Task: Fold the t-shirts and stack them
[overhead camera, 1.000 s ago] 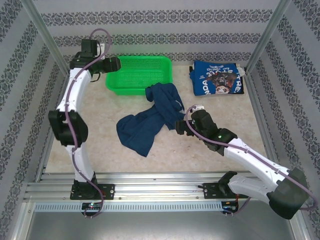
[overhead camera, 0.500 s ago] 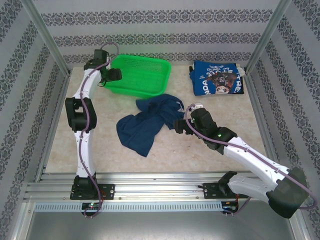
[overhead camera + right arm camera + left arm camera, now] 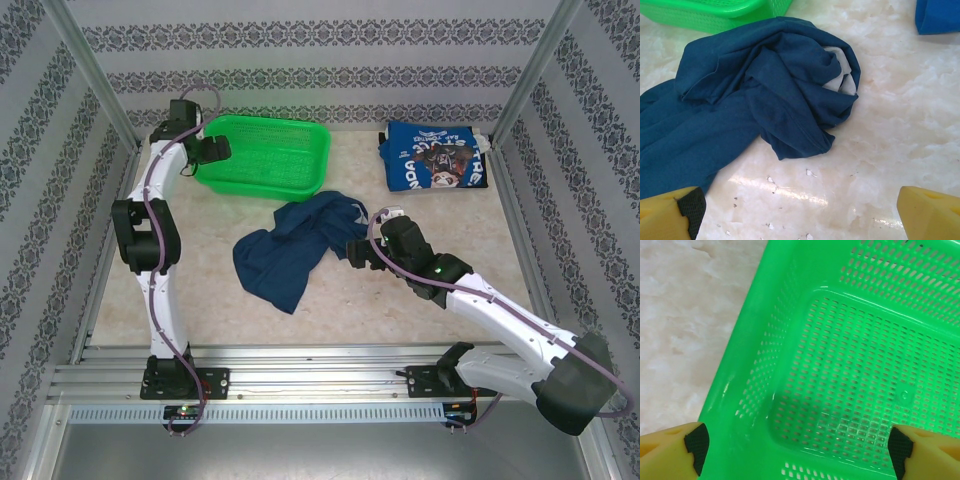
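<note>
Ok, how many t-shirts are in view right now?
2. The dark navy t-shirt lies crumpled mid-table, just in front of the green basket; the brighter blue t-shirt sits folded at the far right corner. I see no sign of another hidden.

Bright even light; sharp focus; glare streak on tabletop [image 3: 771, 187].

A crumpled navy shirt [image 3: 755, 95] lies centre and left on the pale marbled table [image 3: 900, 115], with a green basket [image 3: 715, 12] at upper left, a brighter blue shirt [image 3: 937, 15] at upper right, and the right gripper [image 3: 799, 217] spread wide, its yellow fingertips [image 3: 927, 212] in both lower corners.
</note>
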Tool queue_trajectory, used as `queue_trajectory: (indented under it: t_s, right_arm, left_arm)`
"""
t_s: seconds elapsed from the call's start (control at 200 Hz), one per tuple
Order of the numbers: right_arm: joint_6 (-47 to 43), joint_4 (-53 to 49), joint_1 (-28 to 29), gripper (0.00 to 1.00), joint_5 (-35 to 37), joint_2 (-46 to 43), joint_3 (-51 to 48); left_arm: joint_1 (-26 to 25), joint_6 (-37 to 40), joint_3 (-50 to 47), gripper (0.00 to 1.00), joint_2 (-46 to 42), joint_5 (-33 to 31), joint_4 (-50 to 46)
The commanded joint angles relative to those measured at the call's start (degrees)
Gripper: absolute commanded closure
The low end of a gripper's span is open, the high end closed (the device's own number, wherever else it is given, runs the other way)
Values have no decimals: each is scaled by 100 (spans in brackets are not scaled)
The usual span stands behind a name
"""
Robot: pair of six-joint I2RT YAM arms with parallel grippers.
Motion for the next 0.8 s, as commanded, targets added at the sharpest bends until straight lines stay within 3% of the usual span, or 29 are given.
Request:
queue_trajectory:
  t_s: [0.0, 0.145, 0.425, 0.5, 0.575, 0.794]
  right_arm:
    - [-61, 57, -31, 2, -65, 50, -29]
    - [-89, -29, -3, 2, -119, 67, 68]
    - [-70, -34, 24, 2, -185, -161, 51]
    - [-70, -30, 47, 2, -188, -240, 25]
    - [-53, -26, 59, 2, -204, -341, -26]
    - [-164, -51, 37, 2, -89, -509, -164]
  left_arm:
    - [60, 54, 789, 6, 539, 7, -382]
    - [76, 126, 1656, 14, 1373, 50, -911]
    - [356, 8, 1233, 48, 1252, 485, -852]
    - [418, 9, 735, 43, 891, 434, -632]
    - [522, -98, 198, 22, 518, 390, -389]
    - [734, -204, -815, 15, -409, 301, 179]
